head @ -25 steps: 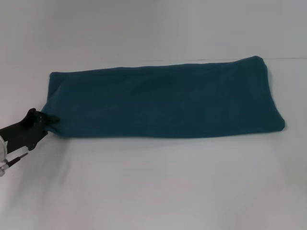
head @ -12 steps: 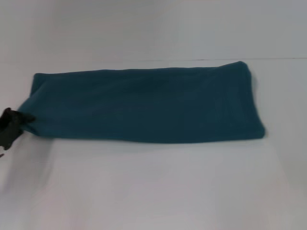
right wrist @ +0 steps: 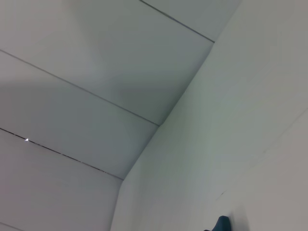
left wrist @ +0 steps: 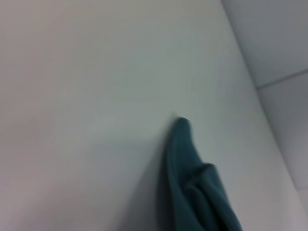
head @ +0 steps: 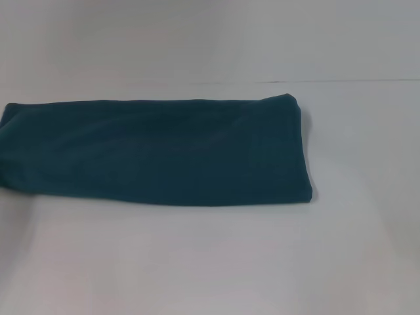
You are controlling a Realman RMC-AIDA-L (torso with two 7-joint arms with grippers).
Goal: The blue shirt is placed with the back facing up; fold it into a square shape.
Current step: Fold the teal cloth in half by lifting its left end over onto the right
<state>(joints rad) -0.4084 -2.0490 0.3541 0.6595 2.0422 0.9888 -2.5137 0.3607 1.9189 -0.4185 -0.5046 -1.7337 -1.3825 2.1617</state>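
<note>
Left gripper nearly closed; right fingers out of view, opening cannot be told. Blue shirt (head: 154, 151) lying flat on the white desk (head: 210, 262), folded into a long band, probably so that halving lengthwise yields the square.

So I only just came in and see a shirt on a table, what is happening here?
The blue shirt lies on the white table folded into a long band, not yet a square. It has slid toward the robot's left over the last second, dragged by the left gripper at its left end. That gripper has now left the head view, and the right gripper does not show in any picture. The left wrist view shows bunched shirt cloth close up.
</note>
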